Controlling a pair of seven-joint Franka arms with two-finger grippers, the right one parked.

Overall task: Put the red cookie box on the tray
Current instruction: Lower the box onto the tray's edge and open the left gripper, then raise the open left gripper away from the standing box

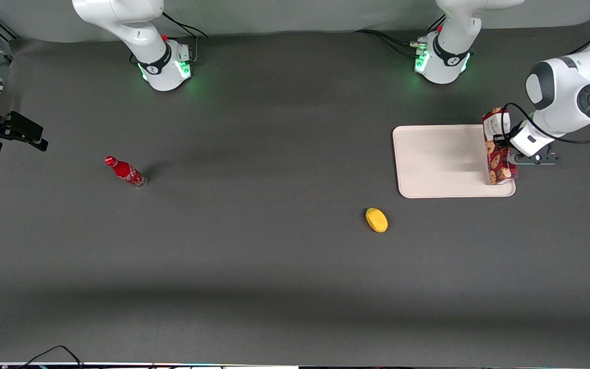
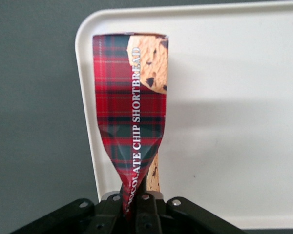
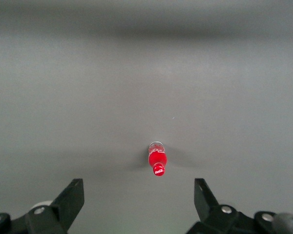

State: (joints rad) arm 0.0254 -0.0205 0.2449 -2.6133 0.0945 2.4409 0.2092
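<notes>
The red cookie box (image 2: 132,112) is tartan plaid with chocolate-chip cookie pictures and "CHOCOLATE CHIP SHORTBREAD" down the side, plus a white label end (image 1: 492,124). The gripper (image 2: 135,201) is clamped on it hard enough to crumple the cardboard, holding it over the tray (image 1: 438,161) edge nearest the working arm's end of the surface.

My claw (image 1: 506,154) pinches the cookie box (image 1: 497,146) over the tray (image 1: 438,161) edge. A lemon (image 1: 377,220) lies nearer the camera; a bottle (image 1: 125,172) toward the parked arm's end.
</notes>
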